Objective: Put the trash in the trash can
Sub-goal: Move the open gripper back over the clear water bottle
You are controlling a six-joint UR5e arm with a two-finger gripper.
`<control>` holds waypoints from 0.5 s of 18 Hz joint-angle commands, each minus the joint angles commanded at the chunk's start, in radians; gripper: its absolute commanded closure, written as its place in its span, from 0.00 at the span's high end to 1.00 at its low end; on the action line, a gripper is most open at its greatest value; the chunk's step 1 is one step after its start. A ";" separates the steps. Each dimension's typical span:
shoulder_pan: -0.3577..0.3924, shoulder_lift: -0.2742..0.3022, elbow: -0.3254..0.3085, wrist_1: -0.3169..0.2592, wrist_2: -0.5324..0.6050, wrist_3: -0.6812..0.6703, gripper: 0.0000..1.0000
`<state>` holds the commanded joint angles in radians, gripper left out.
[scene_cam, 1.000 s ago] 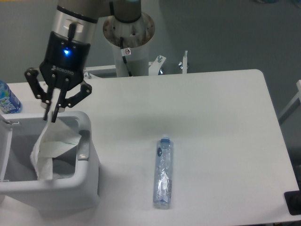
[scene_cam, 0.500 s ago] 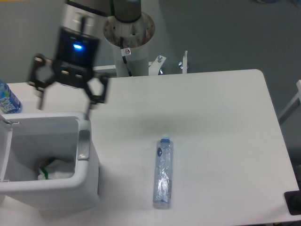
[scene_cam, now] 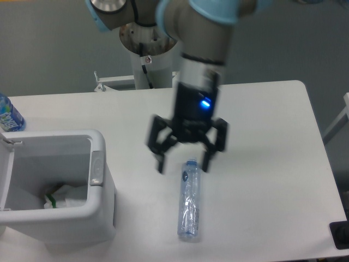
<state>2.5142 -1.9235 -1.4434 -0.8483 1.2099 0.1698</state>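
A clear crinkled plastic bottle (scene_cam: 189, 204) with a bluish cap lies on the white table, cap end pointing away from the camera. My gripper (scene_cam: 184, 165) hovers high above its cap end, fingers spread wide and open, holding nothing; it is blurred by motion. The white trash can (scene_cam: 101, 192) stands at the front left with its lid swung open. A crumpled white paper wrapper (scene_cam: 68, 197) lies on its bottom.
An upright bottle with a bright blue label (scene_cam: 9, 116) stands at the left edge behind the bin. The arm's pedestal (scene_cam: 147, 49) rises behind the table. A dark object (scene_cam: 341, 234) sits at the front right corner.
The gripper let the paper wrapper drop into the bin, then swung right across the table to above the lying bottle's cap end. The bottle has not moved.
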 joint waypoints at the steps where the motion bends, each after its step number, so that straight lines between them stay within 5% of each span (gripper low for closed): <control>1: 0.000 -0.018 -0.003 -0.002 0.026 0.048 1.00; 9: -0.043 -0.167 -0.023 -0.002 0.092 0.249 1.00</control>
<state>2.4714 -2.0906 -1.4665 -0.8498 1.3022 0.4186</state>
